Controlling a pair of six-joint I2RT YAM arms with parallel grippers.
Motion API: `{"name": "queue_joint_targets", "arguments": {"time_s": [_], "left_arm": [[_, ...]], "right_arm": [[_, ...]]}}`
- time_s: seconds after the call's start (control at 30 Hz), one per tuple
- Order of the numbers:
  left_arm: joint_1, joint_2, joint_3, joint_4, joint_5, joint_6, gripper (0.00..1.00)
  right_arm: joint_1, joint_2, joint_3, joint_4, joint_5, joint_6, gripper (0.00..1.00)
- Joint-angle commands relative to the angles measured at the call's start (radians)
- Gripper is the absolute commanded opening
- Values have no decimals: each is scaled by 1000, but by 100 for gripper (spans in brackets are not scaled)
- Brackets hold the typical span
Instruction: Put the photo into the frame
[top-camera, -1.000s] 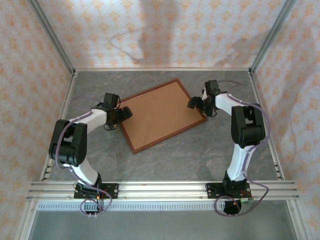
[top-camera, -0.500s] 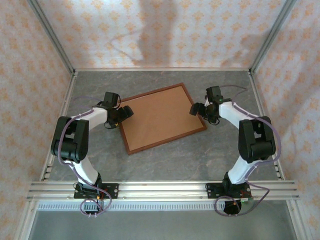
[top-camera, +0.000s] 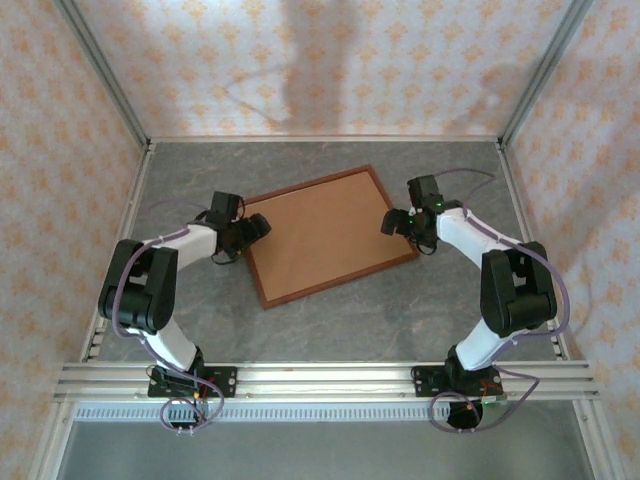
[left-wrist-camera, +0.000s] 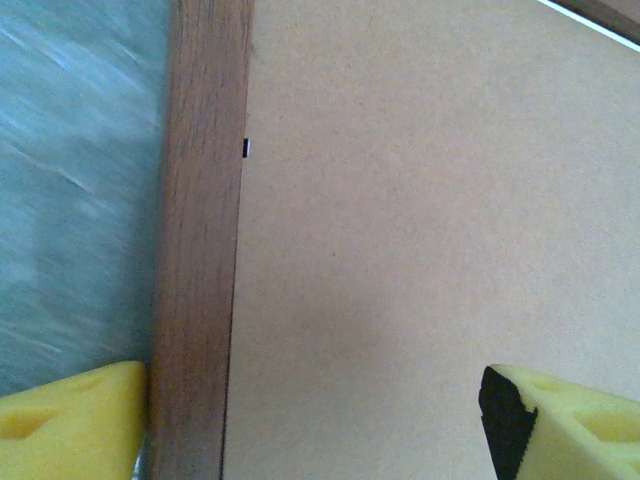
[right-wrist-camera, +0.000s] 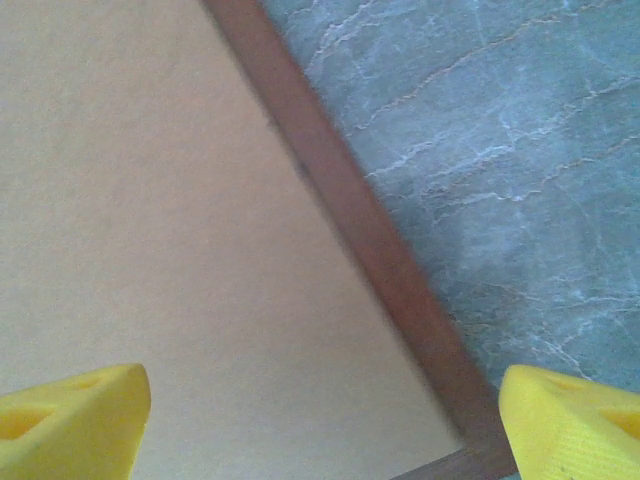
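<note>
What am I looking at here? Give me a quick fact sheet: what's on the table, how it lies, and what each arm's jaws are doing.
Object: a wooden frame, thin reddish-brown moulding
Position: lying flat on the grey marbled table, turned at an angle
Side facing up: a plain brown backing board fills it
Left jaws: open, astride the frame's left rail, one side over the board, the other at the rail's outer edge
Right jaws: open, astride the right rail near a corner
Contact: cannot tell whether either touches the wood
</note>
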Motion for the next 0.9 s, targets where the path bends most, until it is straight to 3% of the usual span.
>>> {"name": "queue_joint_targets", "arguments": {"time_s": [0.0, 0.1, 0.17, 0.37, 0.5, 0.63, 0.77, 0.87], "left_arm": [[-159, -66, -74, 92, 189, -132, 82], [-247, -126, -121, 103, 186, -174, 82], [-255, -158, -144, 87, 176, -181, 82], [-229, -220, -44, -105, -89, 52, 83], [-215, -108, 108, -106, -180, 208, 87], [-197, 42, 272, -105, -182, 368, 89], [-183, 190, 446, -174, -168, 477, 92], [-169, 313, 582, -252, -142, 516, 92]], "right_arm": [[1, -27, 36, -62, 59, 24, 91], [-2, -29, 61, -119, 68, 21, 90], [-2, -41, 63, -142, 71, 28, 91], [0, -130, -14, -157, -1, 99, 91], [4, -191, -104, -124, -85, 170, 90], [13, -220, -130, -160, -145, 153, 87], [131, -272, -151, -153, -203, 29, 84], [230, -263, -114, -193, -140, -65, 85]]}}
